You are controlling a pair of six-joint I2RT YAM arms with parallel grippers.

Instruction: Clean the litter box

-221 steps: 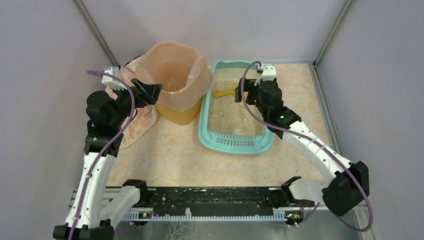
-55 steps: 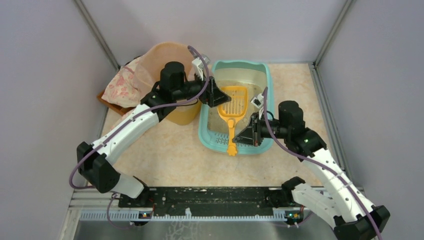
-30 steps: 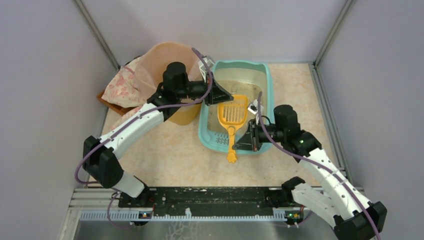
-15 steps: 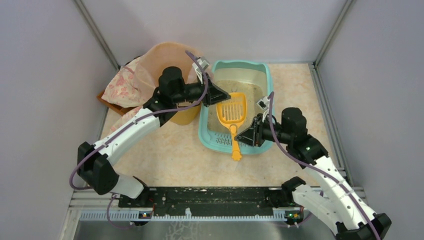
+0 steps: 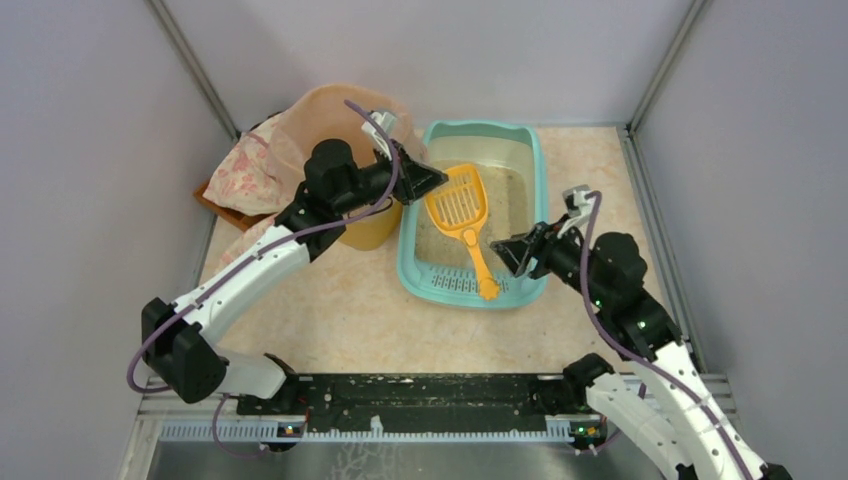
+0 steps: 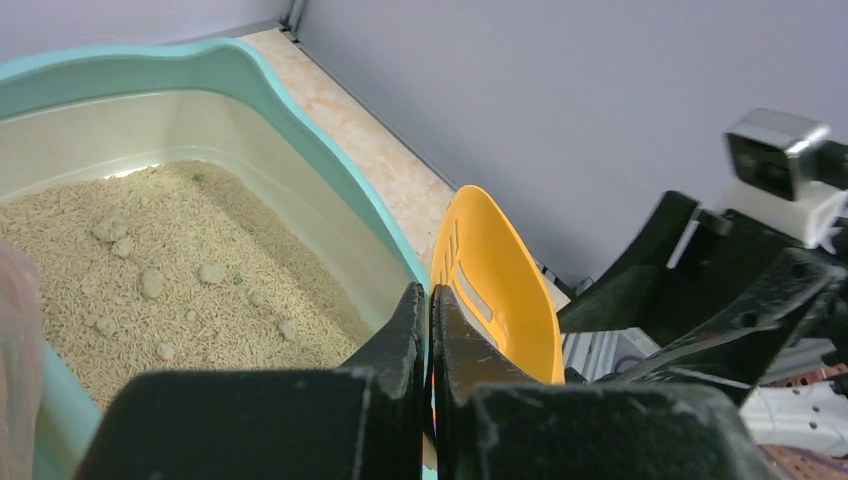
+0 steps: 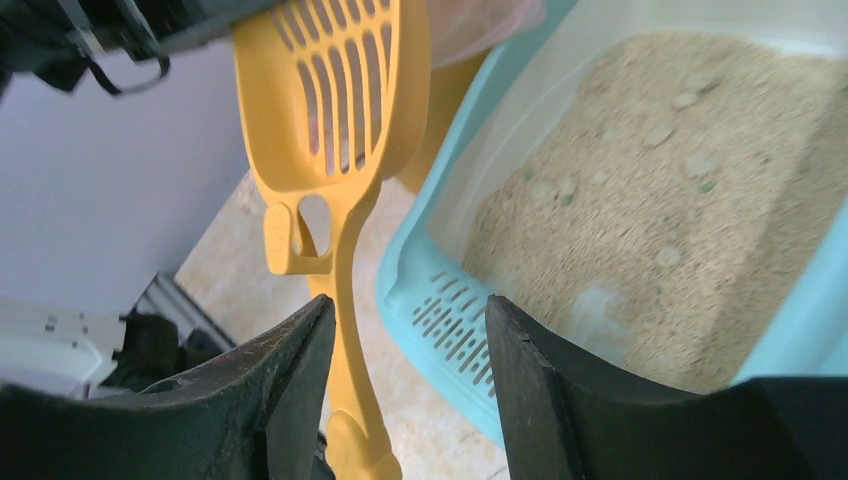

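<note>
Smooth teal plastic litter box (image 5: 480, 127), slight sheen. Inside: matt, grainy beige litter (image 6: 150, 270). Above: glossy yellow plastic scoop (image 5: 457, 200). Left: thin peach film liner (image 5: 320, 115).

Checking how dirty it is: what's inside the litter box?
The litter box holds beige litter with small clumps. The yellow scoop, pinched by the left gripper, hides part of it from above.

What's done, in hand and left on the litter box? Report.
Done: the left gripper holds the yellow scoop by its head, over the litter box. In hand: the open right gripper sits by the handle; the scoop looks empty. Left: clumps lie in the litter, yet to go into the lined bin.
</note>
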